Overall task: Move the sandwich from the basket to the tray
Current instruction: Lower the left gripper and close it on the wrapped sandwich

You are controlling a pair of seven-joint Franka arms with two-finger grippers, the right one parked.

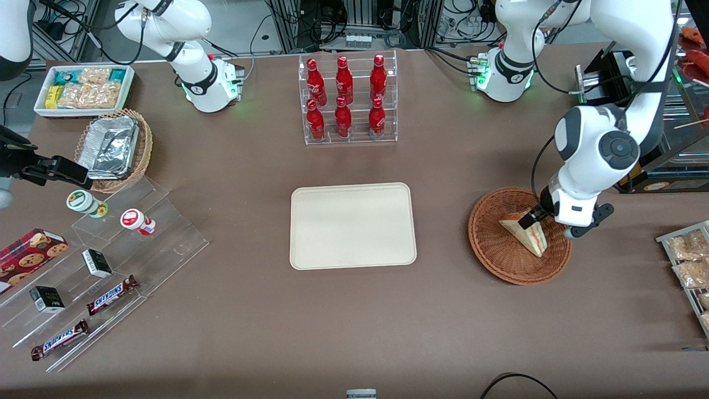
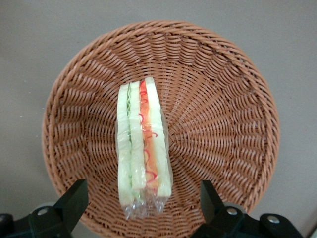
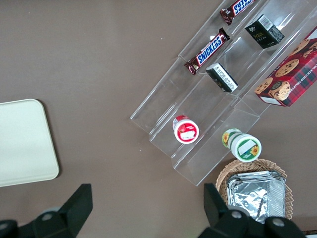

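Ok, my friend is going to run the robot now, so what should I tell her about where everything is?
Gripper: open, hanging over the basket with one finger on each side of the sandwich, not gripping it.
Sandwich: lying in the basket, toward the working arm's end of the table.
Tray: in the middle of the table, nothing on it.
Done: the arm is lined up above the sandwich.
Left: go down, close on the sandwich, lift it, carry it to the tray, let go.
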